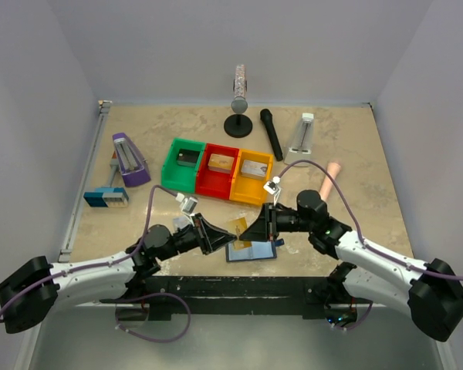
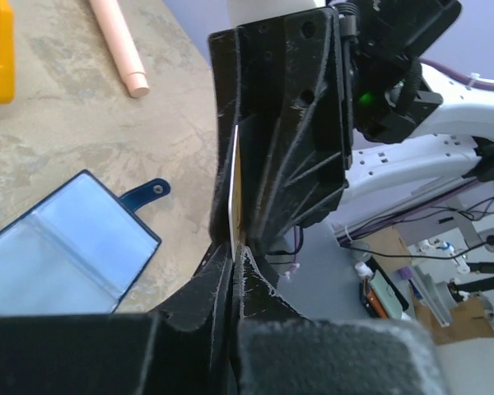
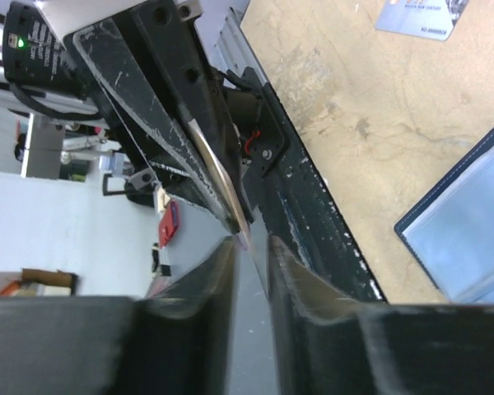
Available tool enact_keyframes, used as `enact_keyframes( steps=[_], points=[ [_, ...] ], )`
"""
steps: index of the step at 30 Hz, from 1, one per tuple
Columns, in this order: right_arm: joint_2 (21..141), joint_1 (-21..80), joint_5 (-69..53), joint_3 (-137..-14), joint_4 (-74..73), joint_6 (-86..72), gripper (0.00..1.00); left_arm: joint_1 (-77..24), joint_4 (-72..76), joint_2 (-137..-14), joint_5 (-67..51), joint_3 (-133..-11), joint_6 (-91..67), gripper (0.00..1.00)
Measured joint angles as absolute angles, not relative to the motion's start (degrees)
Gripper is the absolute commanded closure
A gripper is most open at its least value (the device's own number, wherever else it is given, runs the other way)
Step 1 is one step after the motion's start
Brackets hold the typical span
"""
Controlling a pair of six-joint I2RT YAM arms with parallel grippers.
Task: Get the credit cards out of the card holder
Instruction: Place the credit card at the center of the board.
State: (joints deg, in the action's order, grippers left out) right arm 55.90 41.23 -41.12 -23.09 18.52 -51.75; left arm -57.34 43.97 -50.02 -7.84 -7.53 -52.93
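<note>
Beige marbled bench (image 1: 347,154) enclosed by pale walls (image 1: 216,46). The open card holder (image 1: 255,252) is laid at the middle of the near edge. Above it, a yellow-gold card (image 1: 238,225) is pinched by the left gripper (image 1: 227,231). The right gripper (image 1: 248,230) is parted narrowly around the card's other end. One of the card's faces is visible from above, and a grey card (image 3: 420,16) is cut off by the frame.

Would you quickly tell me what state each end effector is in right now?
Left end effector: closed on the yellow-gold card.
Right end effector: slightly open around that card's edge.
</note>
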Motion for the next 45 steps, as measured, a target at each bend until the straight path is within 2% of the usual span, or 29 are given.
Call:
enact_keyframes(
  steps=[4,9,13,18,26,35,45],
  points=[
    [54.7,41.3,-41.5,-25.4,13.1,-49.5,0.49,-57.4,44.9,-48.7,-9.4,-7.1,-52.9,1.0],
    [51.4,41.2,-43.2,-28.9,6.1,-44.7,0.39,-57.0,44.7,-46.0,-13.0,-5.8,-52.8,1.0],
    [50.9,41.2,-45.3,-32.4,-0.1,-40.6,0.35,-55.9,44.5,-45.5,-19.2,-5.8,-52.6,1.0],
    [50.9,41.2,-48.8,-37.4,-9.4,-34.2,0.35,-55.4,38.5,-46.0,-28.9,-9.5,-50.3,1.0],
    [51.0,41.3,-52.1,-44.2,-22.8,-24.4,0.42,-55.4,23.4,-46.3,-40.3,-20.6,-43.2,1.0],
    [51.0,41.6,-53.9,-44.5,-27.6,-20.9,0.46,-55.4,11.5,-49.6,-43.4,-24.9,-38.3,1.0],
    [55.1,46.6,-54.5,-45.4,-27.9,-20.0,0.54,-55.4,8.0,-51.6,-43.5,-27.0,-36.8,1.0]
  ],
)
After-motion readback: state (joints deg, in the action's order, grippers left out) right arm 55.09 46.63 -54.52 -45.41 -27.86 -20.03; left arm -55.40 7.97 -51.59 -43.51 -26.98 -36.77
